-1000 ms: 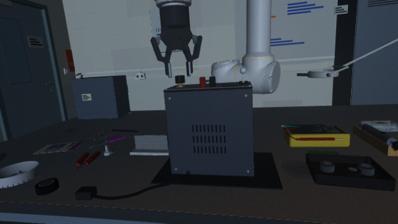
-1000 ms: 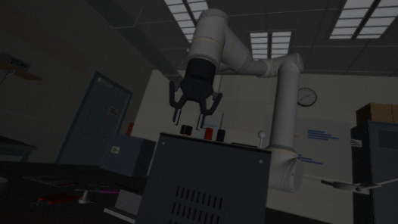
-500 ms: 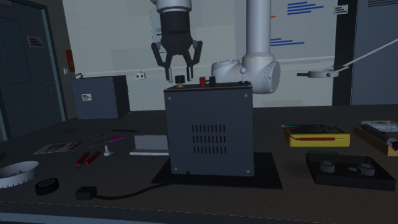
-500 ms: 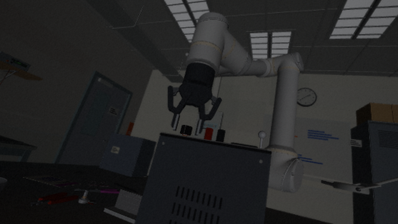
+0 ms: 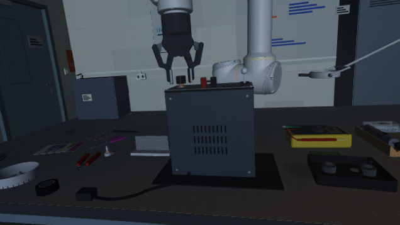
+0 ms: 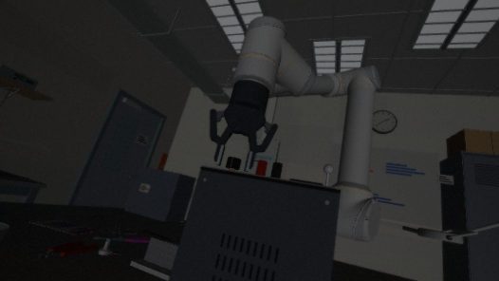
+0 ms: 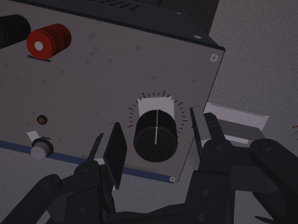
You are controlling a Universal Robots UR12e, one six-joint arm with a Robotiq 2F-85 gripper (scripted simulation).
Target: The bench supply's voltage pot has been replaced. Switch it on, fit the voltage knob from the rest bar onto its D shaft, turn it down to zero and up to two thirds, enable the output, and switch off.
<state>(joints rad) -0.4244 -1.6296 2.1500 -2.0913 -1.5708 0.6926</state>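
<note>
The supply's front panel faces upward and is hidden from the side camera, which shows only the dark case of the bench supply [image 5: 210, 128]. The black voltage knob [image 7: 155, 135] sits on the panel inside its tick scale, its white pointer line aimed at the top of the scale. My gripper [image 7: 157, 141] hangs directly over the knob with a finger on each side of it, open and holding nothing. A red terminal [image 7: 48, 40] and a black one stand further along the panel. A toggle switch [image 7: 41, 148] and a small round lamp [image 7: 42, 119] sit near the panel's edge.
A dark blue cabinet [image 5: 100, 97] stands behind on the left. A yellow multimeter [image 5: 317, 136] and a black tray [image 5: 350, 171] with knobs lie to the right. Pliers, screwdrivers, a tape roll [image 5: 47, 187] and a grey block [image 5: 151, 144] lie to the left.
</note>
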